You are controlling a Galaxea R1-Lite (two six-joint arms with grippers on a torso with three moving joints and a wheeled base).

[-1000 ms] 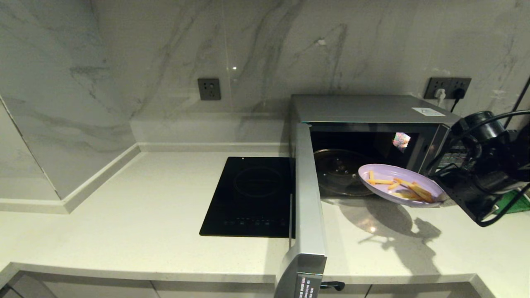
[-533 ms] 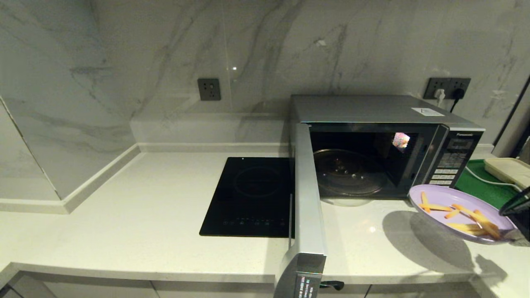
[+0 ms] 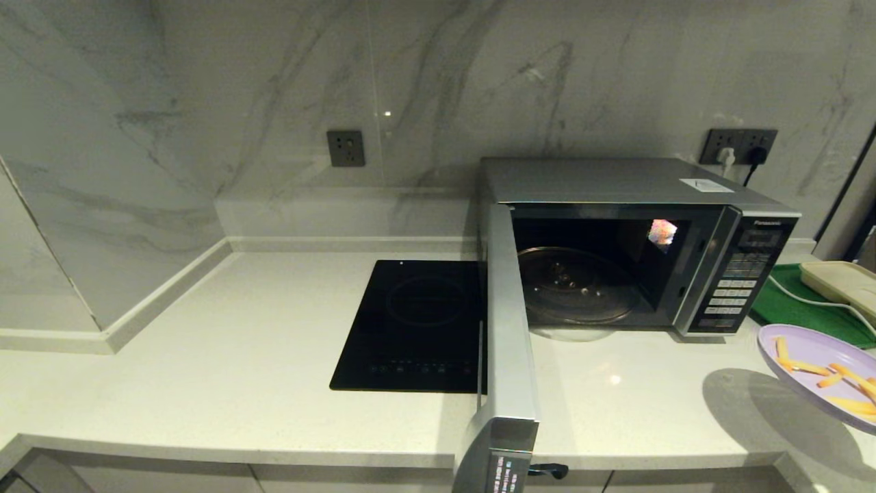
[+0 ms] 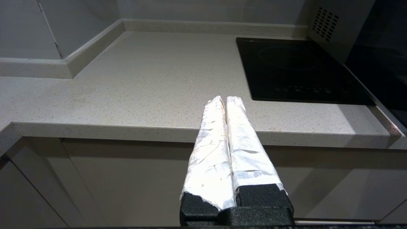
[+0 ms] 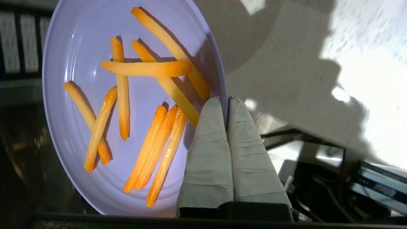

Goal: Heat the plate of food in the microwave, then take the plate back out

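The pale-lilac plate of food (image 3: 814,373) hangs above the counter at the far right of the head view, partly cut off by the picture's edge. In the right wrist view my right gripper (image 5: 227,101) is shut on the rim of the plate of food (image 5: 95,95), which carries several orange-yellow sticks. The arm itself is outside the head view. The silver microwave (image 3: 616,181) stands with its door (image 3: 510,329) swung wide open and its glass turntable (image 3: 575,284) bare. My left gripper (image 4: 224,100) is shut on nothing, parked in front of the counter's front edge.
A flat black induction cooktop (image 3: 414,325) lies left of the open door. A green tray (image 3: 797,305) with a cream box (image 3: 842,281) and a white cable sits right of the microwave. The door sticks out past the counter's front edge.
The plate has travelled from just in front of the microwave's opening to the right and toward the counter's front. My right arm has left the head view, uncovering the button panel.
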